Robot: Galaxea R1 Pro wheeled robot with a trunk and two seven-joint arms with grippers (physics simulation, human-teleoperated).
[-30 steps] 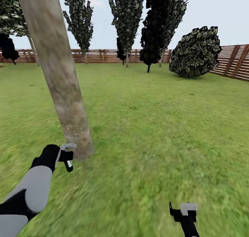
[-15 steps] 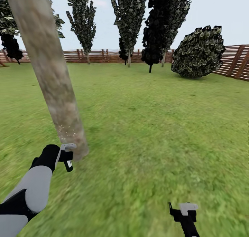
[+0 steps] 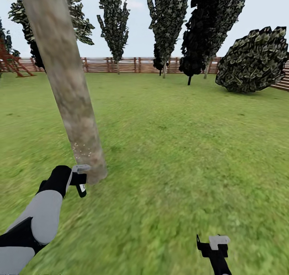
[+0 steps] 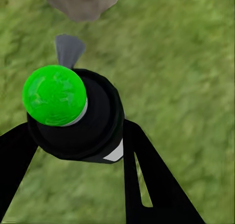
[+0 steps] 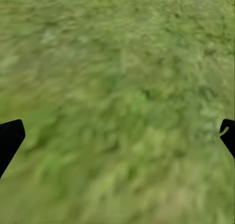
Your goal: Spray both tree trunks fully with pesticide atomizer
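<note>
The pesticide atomizer, a small black spray bottle with a grey-white trigger head, sits clamped between the black fingers of the left gripper, so that hand is closed on it, no question. From the wrist camera you're looking down on the bottle with a bright green round blob on its end and a grey nozzle-ish piece poking toward the base of the thick, mottled grey-brown tree trunk. In the head view the trigger head is held just beside the trunk's foot, which makes sense to me: aim low and close so the spray lands on the bark. There's a scatter of pale specks on the trunk just above, which I'd guess is spray landing. The right gripper hangs low over the green grass lawn, fingers spread wide and holding nothing, probably just parked out of the way. Brown slatted wooden fence runs along the back.
</note>
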